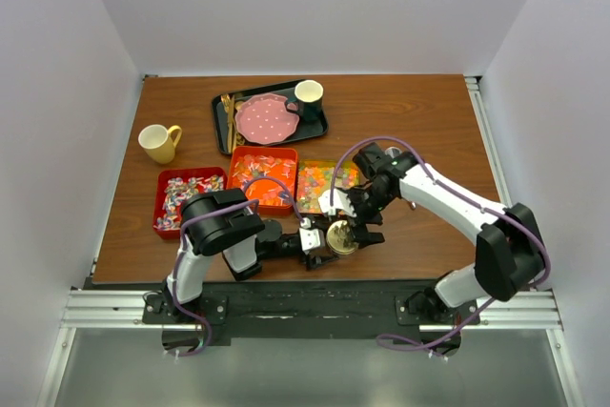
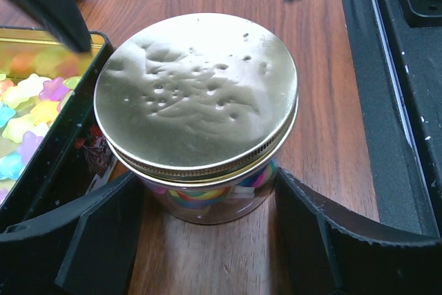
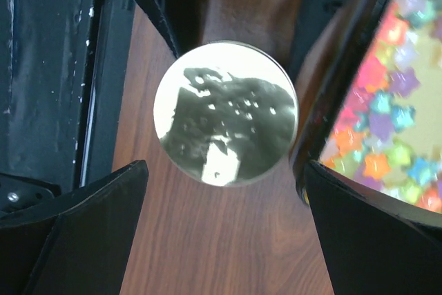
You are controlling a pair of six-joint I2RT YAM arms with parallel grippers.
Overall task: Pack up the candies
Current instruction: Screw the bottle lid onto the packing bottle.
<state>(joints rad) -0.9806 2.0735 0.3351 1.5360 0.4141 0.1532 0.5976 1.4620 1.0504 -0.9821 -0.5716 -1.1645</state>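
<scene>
the left gripper [image 2: 209,183] is closed on a small glass jar [image 2: 202,206], with one black ribbed finger pressed against each side of the clear wall below the lid. the right gripper [image 3: 224,170] hangs straight above the same jar with its jaws spread wide. both of its fingers stand off the lid [image 3: 226,112], and wood shows in the gaps.

the lid is a round disc of shiny gold metal, marked with small dents and threaded at the rim, and it sits on the jar. candies [image 2: 197,195] in mixed bright colours show through the glass.

the jar stands upright on the brown wood-grain desk [image 1: 419,121] close to its near edge, where a black rail [image 2: 376,101] runs just beside it. on the jar's other side the dark wall of a shallow square tin [image 1: 329,163] stands just beside it, leaving little room. that tin holds tiny star-shaped pieces in yellow, orange, green and purple.

next to it sits an orange tin [image 1: 232,164] of orange-red pieces. further left is a red tin [image 1: 158,202] of wrapped purple, pink and white pieces.

behind the tins a black tray [image 1: 316,124] carries a pink dotted plate [image 1: 265,118], a dark cup [image 1: 308,94] and gold cutlery [image 1: 228,116]. a yellow mug [image 1: 159,143] stands apart on the left. beyond the right arm, bare wood runs to the desk's right edge.
</scene>
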